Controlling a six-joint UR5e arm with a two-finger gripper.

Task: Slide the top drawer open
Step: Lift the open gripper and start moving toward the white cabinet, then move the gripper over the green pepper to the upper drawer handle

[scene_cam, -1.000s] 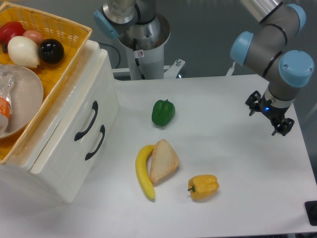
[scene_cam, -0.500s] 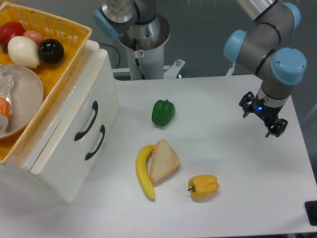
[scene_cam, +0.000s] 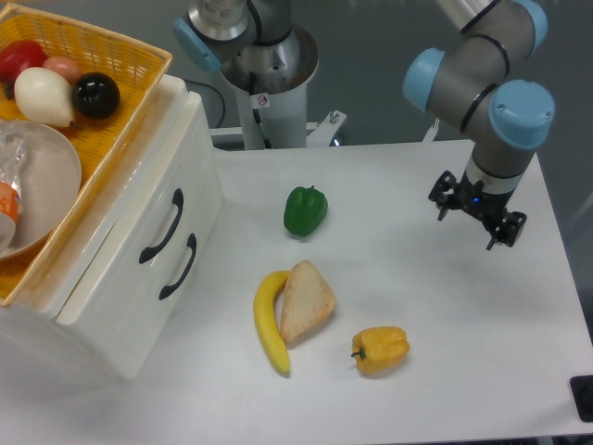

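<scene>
Pincer (scene_cam: 473, 222) hangs over the white bench (scene_cam: 417, 306) at right, black fingers spread, nothing held. Top drawer (scene_cam: 139, 209), glossy white and box-shaped with a curved black bar handle (scene_cam: 162, 227), sits shut in the cabinet at left. Woven yellow basket (scene_cam: 111, 56) above is cut off.

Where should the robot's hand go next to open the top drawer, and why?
Probably it should travel left across the table toward the top drawer. The gripper hangs over the table's right side, far from the cabinet, holding nothing. The top drawer looks shut, its curved black handle untouched. A path passing above the green pepper seems safest.
</scene>
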